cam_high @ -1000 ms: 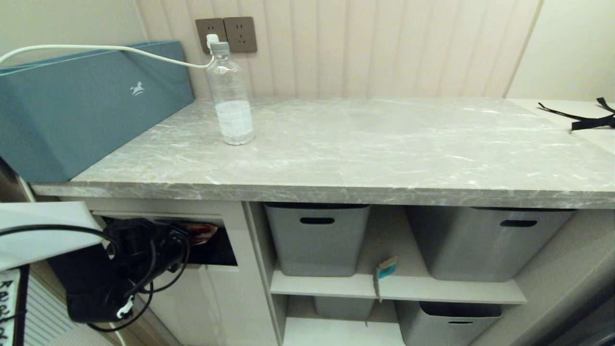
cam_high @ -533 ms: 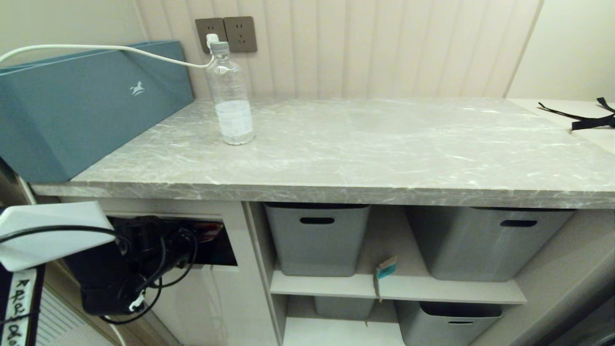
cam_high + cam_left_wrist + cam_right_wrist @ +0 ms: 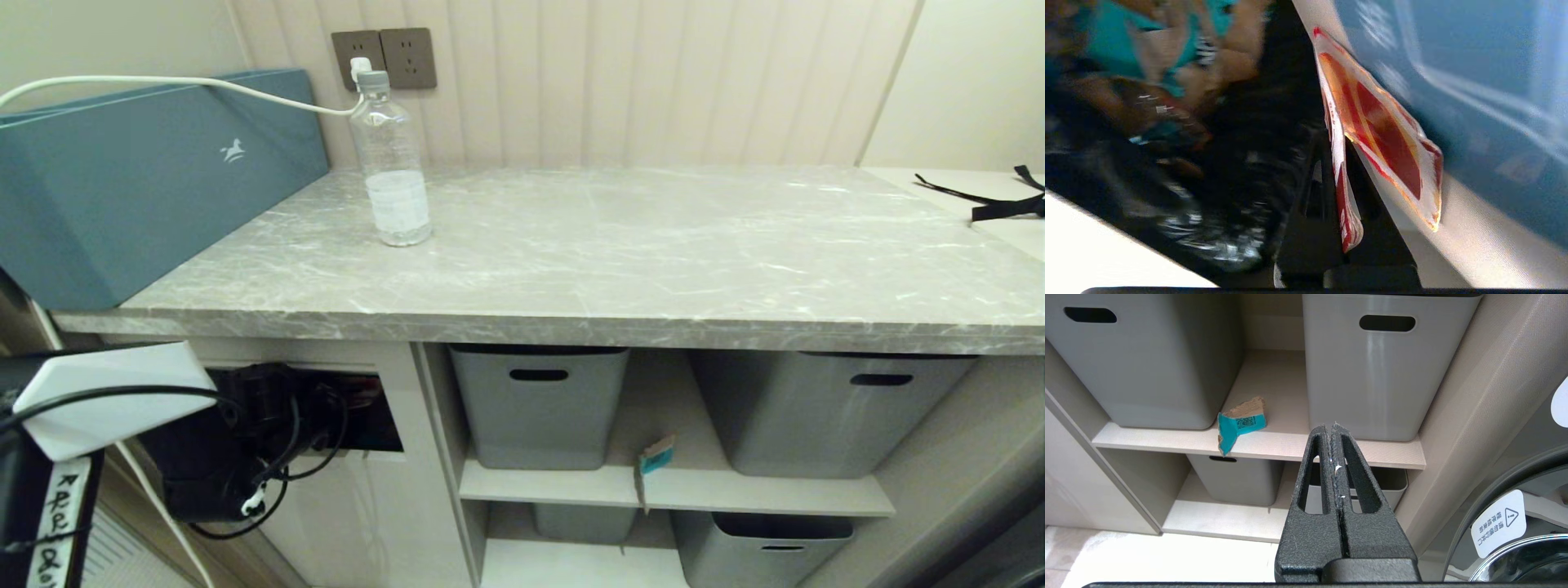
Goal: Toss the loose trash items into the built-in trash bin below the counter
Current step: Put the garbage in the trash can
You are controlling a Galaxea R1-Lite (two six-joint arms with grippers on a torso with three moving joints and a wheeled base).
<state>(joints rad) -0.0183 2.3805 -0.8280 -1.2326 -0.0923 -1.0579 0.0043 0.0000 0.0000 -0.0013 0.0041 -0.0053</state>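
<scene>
Grey white-veined surface (image 3: 620, 245); red-and-yellow wrapper (image 3: 1372, 134); teal paper scrap (image 3: 1240, 425); teal box (image 3: 147, 180), upper left; grey tubs (image 3: 539, 404).

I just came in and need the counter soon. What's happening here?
The robot is clearing trash. Its left gripper, shut on a red-and-yellow snack wrapper, is reaching into the open trash bin under the counter. The right gripper is shut and idle, low before the shelves. A water bottle stands on the counter, and a teal paper scrap lies on a shelf.

place: home utility/laundry nook | evidence: marble-veined counter (image 3: 620, 245), wall sockets (image 3: 384, 59) upper left, grey storage tubs (image 3: 539, 404) on shelves below, washer door (image 3: 1515, 522) lower right
</scene>
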